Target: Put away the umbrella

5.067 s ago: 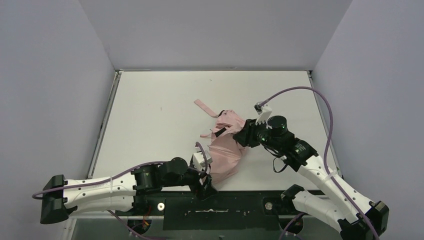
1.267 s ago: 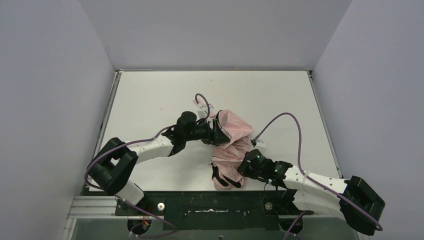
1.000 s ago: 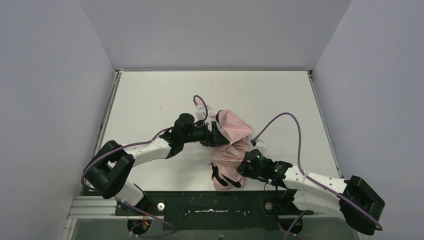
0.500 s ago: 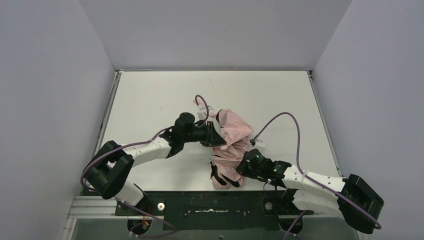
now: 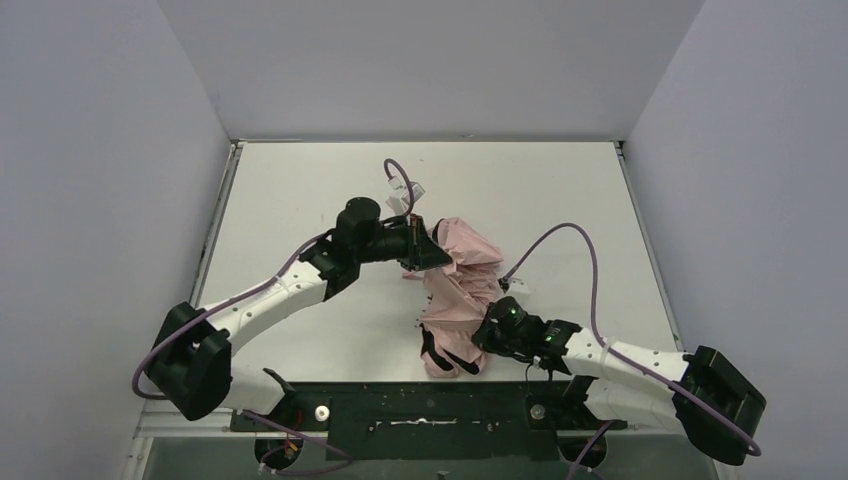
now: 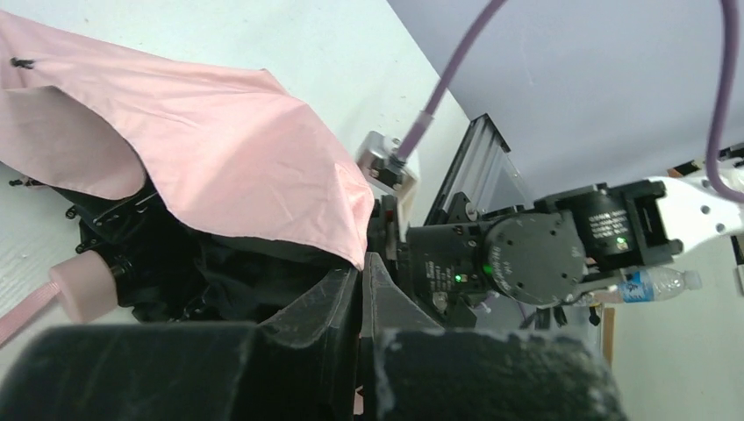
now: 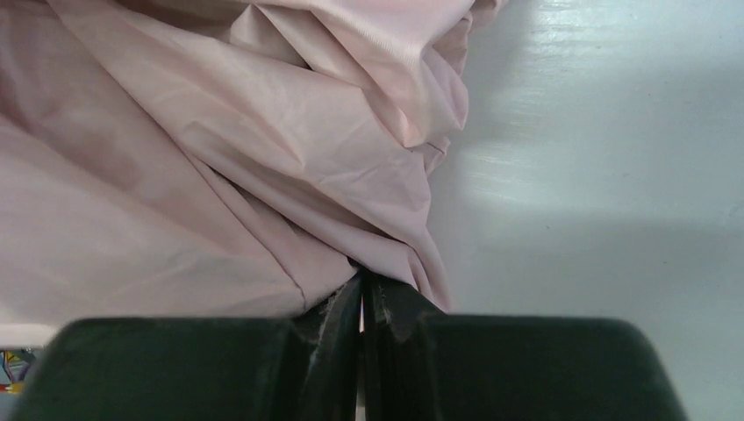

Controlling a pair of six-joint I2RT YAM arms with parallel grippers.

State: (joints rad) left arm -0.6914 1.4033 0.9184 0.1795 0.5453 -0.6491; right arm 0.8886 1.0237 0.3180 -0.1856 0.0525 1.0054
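The umbrella (image 5: 462,283), crumpled pale pink fabric with black ribs, lies mid-table toward the near edge. My left gripper (image 5: 436,252) is shut on a corner of its fabric at the far left side; in the left wrist view the jaws (image 6: 361,260) pinch the pink edge (image 6: 263,167), with the dark ribs and the small pink handle (image 6: 83,288) beneath. My right gripper (image 5: 482,336) is shut on a fold of fabric at the umbrella's near right side; in the right wrist view its fingers (image 7: 361,281) close on the pink cloth (image 7: 219,175).
The white table (image 5: 300,200) is walled by grey panels on three sides. Purple cables (image 5: 560,240) loop above both wrists. A black rail (image 5: 430,410) runs along the near edge. A water bottle (image 6: 654,282) shows beyond the table in the left wrist view.
My left gripper has shut on the umbrella's fabric edge and risen and moved well toward the far side, lifting that corner. The right gripper has come down and shut, and is now almost still.
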